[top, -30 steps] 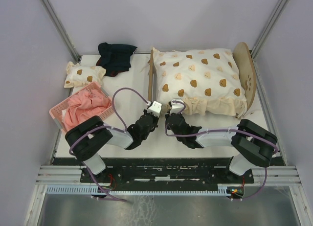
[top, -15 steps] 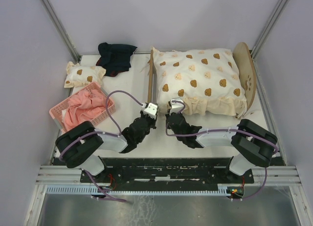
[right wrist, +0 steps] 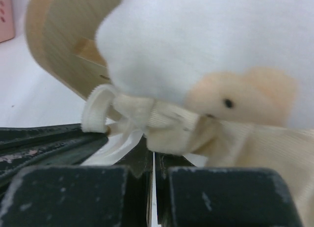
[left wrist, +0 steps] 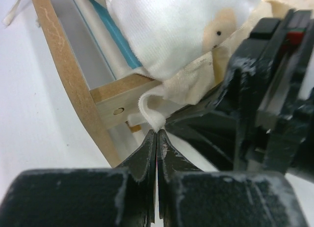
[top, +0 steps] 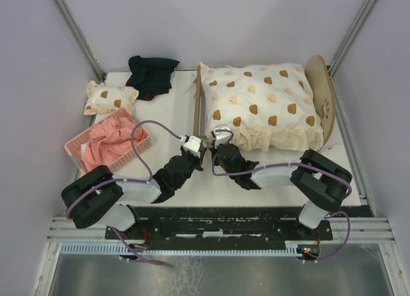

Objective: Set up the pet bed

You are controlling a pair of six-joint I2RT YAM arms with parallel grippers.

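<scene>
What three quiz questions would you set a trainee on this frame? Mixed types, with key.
1. True or false: the pink plastic lattice basket is empty.
2. The cream bear-print quilt lies on: A) the light plywood bed frame; B) the basket; C) the dark crumpled cloth.
3. Do both arms' jaws stand open or shut?
Key: 1 false, a pink cloth fills it. 2 A. 3 shut, both at the quilt's near-left frilled corner.
</scene>
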